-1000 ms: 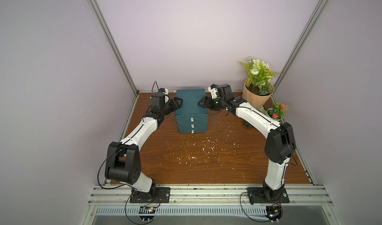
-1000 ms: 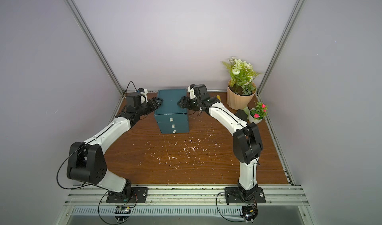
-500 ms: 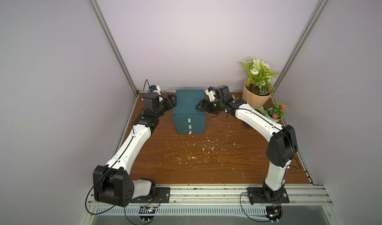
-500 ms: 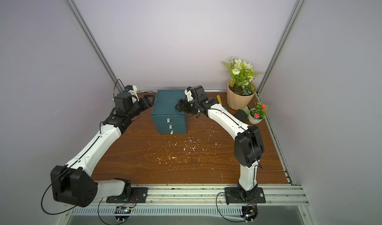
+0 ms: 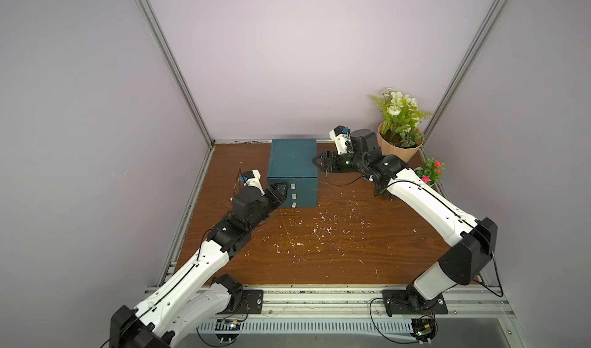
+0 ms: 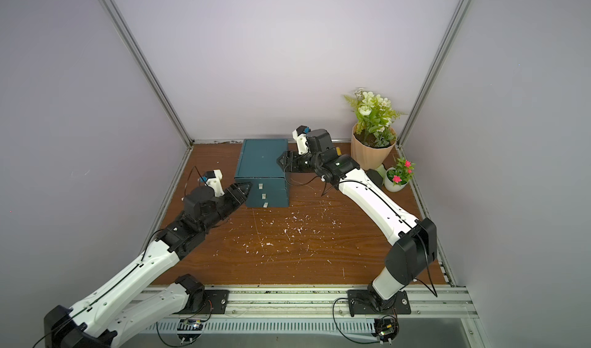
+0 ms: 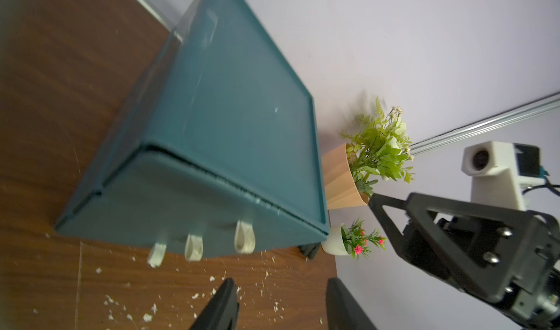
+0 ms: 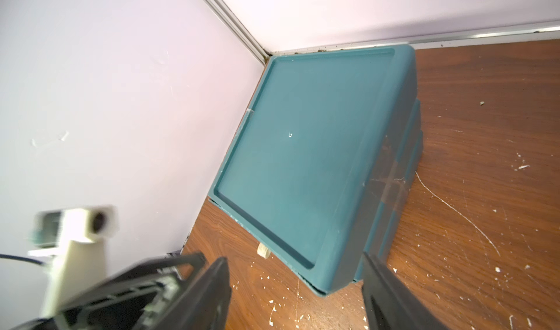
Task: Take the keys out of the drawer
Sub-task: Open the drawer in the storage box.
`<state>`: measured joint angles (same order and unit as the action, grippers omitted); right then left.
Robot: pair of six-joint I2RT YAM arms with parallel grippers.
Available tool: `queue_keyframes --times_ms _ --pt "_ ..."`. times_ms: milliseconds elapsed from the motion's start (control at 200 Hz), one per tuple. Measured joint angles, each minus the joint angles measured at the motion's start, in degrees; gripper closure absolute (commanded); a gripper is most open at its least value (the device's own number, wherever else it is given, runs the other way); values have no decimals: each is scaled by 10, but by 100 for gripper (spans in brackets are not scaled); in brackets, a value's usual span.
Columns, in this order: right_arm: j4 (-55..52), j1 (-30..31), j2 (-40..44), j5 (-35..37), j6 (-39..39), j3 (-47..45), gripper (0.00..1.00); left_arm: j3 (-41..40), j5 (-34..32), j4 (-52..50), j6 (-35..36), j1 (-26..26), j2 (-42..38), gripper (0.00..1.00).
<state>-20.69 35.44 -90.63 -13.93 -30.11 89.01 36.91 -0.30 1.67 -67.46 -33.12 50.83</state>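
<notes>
Top views: the teal drawer chest [image 5: 292, 161] stands against the far wall [image 5: 287, 58], left of centre on the wood table [image 5: 319, 253]. A bare strip runs between it and the left rail [image 5: 192, 196], and the speckled floor lies open on the near side. A big plant pot [image 5: 398, 146] and a small flower pot [image 5: 427, 175] crowd the far right corner. All three drawer fronts sit flush and closed; the keys are out of sight in every view. The left gripper [image 5: 284, 190] reaches in from the near left, tips at the chest's front, just beside the top handle [image 5: 292, 187]. The right gripper [image 5: 317, 162] lies level at the chest's upper right edge; contact unclear. Left wrist view: its fingers [image 7: 222, 301] are parted by a moderate gap with nothing between, just short of the three white handles [image 7: 194, 246]. Right wrist view: its fingers [image 8: 213, 286] are spread wide and empty, with the chest's near right corner framed between them.
</notes>
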Motion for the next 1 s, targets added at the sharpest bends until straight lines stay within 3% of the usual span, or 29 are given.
queue_keyframes --times_ms 160,400,660,1001 --pt "11 -3 -3 -5 -2 -28 41 -52 -5 77 -89 -22 24 61" --pt "30 -3 -10 -25 -2 -38 42 -62 -22 177 -155 -23 60 67" --pt "37 -5 -10 -29 1 -44 41 -62 -21 238 -192 -23 112 69" --pt "32 -14 -10 -41 7 -44 39 -62 -26 242 -210 -23 124 71"
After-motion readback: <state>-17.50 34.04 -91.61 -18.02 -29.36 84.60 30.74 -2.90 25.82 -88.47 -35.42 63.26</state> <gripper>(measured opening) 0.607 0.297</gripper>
